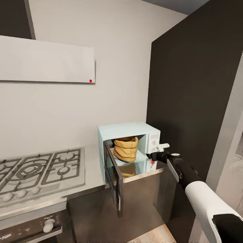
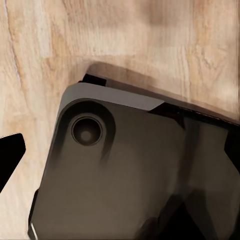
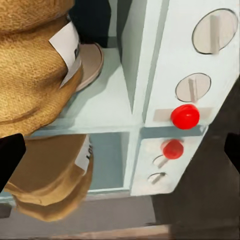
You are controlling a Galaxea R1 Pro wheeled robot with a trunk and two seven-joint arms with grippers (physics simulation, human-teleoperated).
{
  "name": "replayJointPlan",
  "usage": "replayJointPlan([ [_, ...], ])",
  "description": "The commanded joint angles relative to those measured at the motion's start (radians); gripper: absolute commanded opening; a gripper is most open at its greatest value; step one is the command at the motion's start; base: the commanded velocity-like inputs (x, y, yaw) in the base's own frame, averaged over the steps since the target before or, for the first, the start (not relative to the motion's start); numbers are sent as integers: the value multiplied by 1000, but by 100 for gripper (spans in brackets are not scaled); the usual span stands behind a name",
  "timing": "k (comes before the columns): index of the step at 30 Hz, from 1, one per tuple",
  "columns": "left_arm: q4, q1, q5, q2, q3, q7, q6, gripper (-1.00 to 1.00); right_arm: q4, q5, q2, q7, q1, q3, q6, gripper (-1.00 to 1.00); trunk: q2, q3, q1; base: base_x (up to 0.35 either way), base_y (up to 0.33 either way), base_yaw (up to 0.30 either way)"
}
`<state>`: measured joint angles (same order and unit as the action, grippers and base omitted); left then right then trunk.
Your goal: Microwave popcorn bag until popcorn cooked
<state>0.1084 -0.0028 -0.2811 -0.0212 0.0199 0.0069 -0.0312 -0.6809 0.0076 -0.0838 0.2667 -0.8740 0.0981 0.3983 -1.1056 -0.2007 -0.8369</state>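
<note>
Popcorn bag [image 1: 126,148] standing inside the open-doored microwave [image 1: 125,131] on the bench [image 1: 94,165] at frame centre, with the right tool [image 1: 161,148], empty and its jaws spread, held beside the control panel's red button [image 3: 185,116] at centre right.

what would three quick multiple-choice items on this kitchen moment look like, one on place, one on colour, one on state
1. Where is the tan crumpled paper popcorn bag?
A on the gas hob
B inside the pale mint-blue boxy microwave
C on the floor

2. What colour is the small round button on the microwave's white panel?
A red
B green
C black

3. How is the microwave's grey-framed dark glass door?
A shut
B missing
C swung open

Answers: 1 B, the bag sits in the cavity; 2 A, the right wrist view shows it red; 3 C, the door stands out over the glossy grey countertop edge.
</note>
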Motion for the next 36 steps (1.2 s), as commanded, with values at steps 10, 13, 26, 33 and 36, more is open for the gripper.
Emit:
replayJointPlan([
  [10, 0, 0, -4, 0, 2, 1, -3, 100, 8, -6, 31, 3, 0, 5, 4, 100, -1, -14, 0, 0, -275, 0],
  [13, 0, 0, -4, 0, 2, 1, -3, 100, 10, -7, 41, 3, 0, 6, 5, 100, -1, -17, 0, 0, -135, 0],
  [26, 0, 0, -4, 1, 2, 1, -3, 100, 11, -5, 64, 2, 0, 5, 8, 100, -1, -18, 0, 0, -7, 148],
  [33, 0, 0, -4, 1, 2, 1, -3, 100, 11, -4, 59, 2, 0, 5, 8, 100, -1, -18, 0, 0, 0, 269],
  [36, 0, 0, -4, 1, 2, 1, -3, 100, 11, -3, 59, 2, 0, 5, 8, 100, -1, -18, 0, 0, 0, 270],
])
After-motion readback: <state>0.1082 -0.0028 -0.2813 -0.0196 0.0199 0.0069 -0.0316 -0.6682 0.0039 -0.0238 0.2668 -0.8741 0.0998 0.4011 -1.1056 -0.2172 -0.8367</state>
